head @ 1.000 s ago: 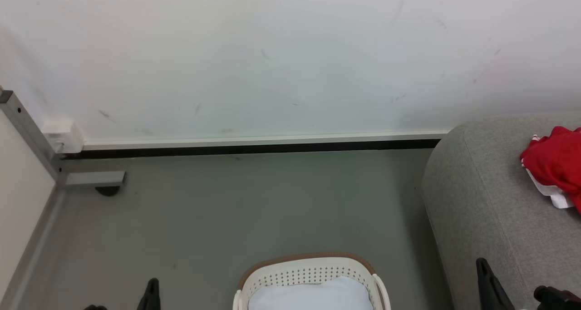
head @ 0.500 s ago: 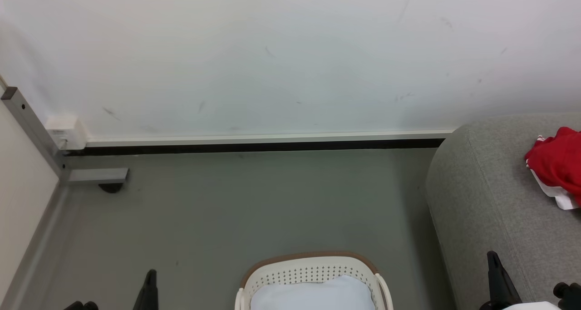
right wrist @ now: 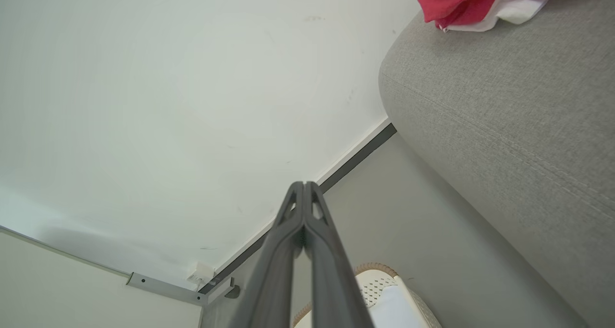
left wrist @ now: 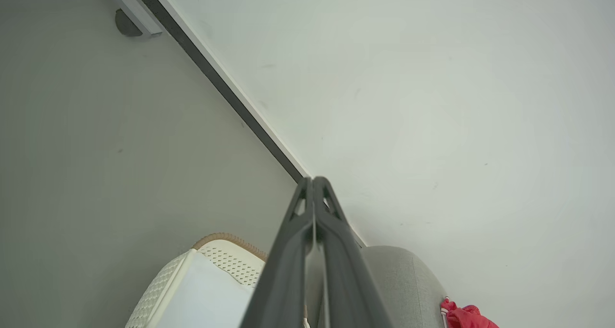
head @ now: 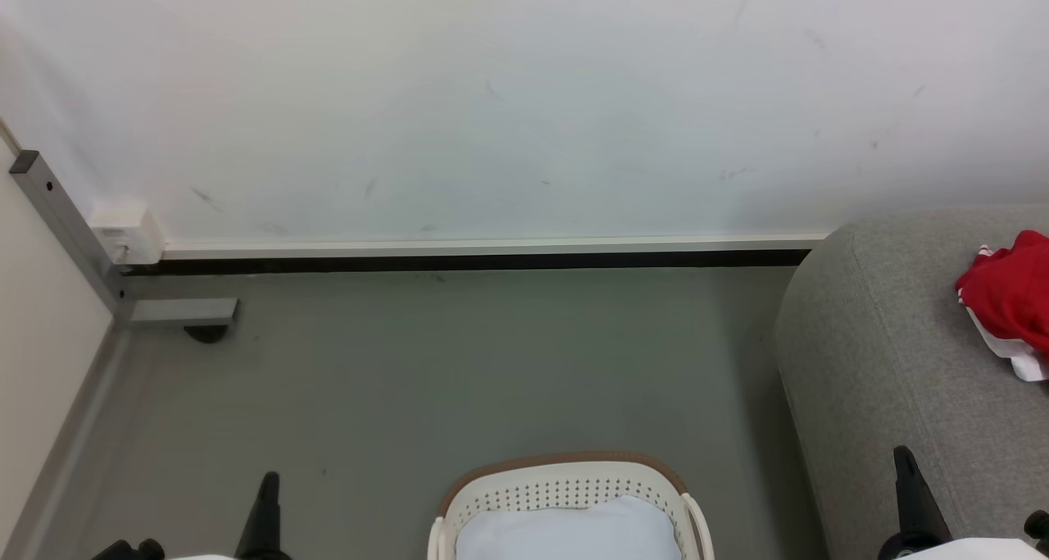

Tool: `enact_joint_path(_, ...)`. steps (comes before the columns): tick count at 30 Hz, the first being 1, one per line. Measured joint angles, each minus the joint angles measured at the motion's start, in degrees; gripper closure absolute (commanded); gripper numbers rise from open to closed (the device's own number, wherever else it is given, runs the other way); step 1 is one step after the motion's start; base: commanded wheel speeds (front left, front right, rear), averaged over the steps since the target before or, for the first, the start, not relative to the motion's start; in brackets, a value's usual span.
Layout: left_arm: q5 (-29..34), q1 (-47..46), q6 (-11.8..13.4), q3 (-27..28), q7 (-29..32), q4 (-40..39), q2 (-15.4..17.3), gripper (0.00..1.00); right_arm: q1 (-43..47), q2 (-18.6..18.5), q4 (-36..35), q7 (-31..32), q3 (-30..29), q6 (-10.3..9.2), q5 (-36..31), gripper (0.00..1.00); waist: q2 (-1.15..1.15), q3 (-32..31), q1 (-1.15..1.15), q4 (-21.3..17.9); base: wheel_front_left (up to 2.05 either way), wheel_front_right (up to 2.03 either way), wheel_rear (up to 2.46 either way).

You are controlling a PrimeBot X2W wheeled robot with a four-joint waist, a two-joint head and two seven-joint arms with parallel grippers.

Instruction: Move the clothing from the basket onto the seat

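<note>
The red clothing (head: 1012,293) with white trim lies bunched on the grey seat (head: 893,355) at the right edge of the head view; it also shows as clothing (right wrist: 473,1) on the seat (right wrist: 504,107) in the right wrist view. The cream basket (head: 565,482) with a brown rim stands on the floor at bottom centre, holding pale bluish-white padding (head: 565,531). My left gripper (head: 267,482) is at lower left, shut and empty, its fingers (left wrist: 312,184) pressed together. My right gripper (head: 904,457) rises at lower right over the seat's arm, shut and empty, fingers (right wrist: 302,186) together.
Grey floor (head: 459,363) stretches from the basket to the white wall (head: 492,101) with its dark baseboard. A metal frame post with a foot (head: 176,312) stands in the left corner beside a pale panel.
The head view has shifted slightly, so the scene sits a little further right. Both grippers have risen slightly in the view and stay shut.
</note>
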Motion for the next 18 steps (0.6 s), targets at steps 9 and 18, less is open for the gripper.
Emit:
enact_joint_path(9,-5.95,-0.59,-0.42,0.47,1.48,-0.53,-0.04,1.0,-0.68,-0.03,-0.63,1.47,-0.77,0.0,6.01,1.0,0.0,0.18,0.0,0.37,0.0,0.0,0.0)
enact_joint_path(18,-10.96,-1.19,-0.79,0.94,2.96,-1.16,-0.09,1.0,-0.84,-0.07,-1.38,3.0,-1.47,-0.01,11.39,1.0,0.0,0.35,0.0,0.74,0.0,0.0,0.0)
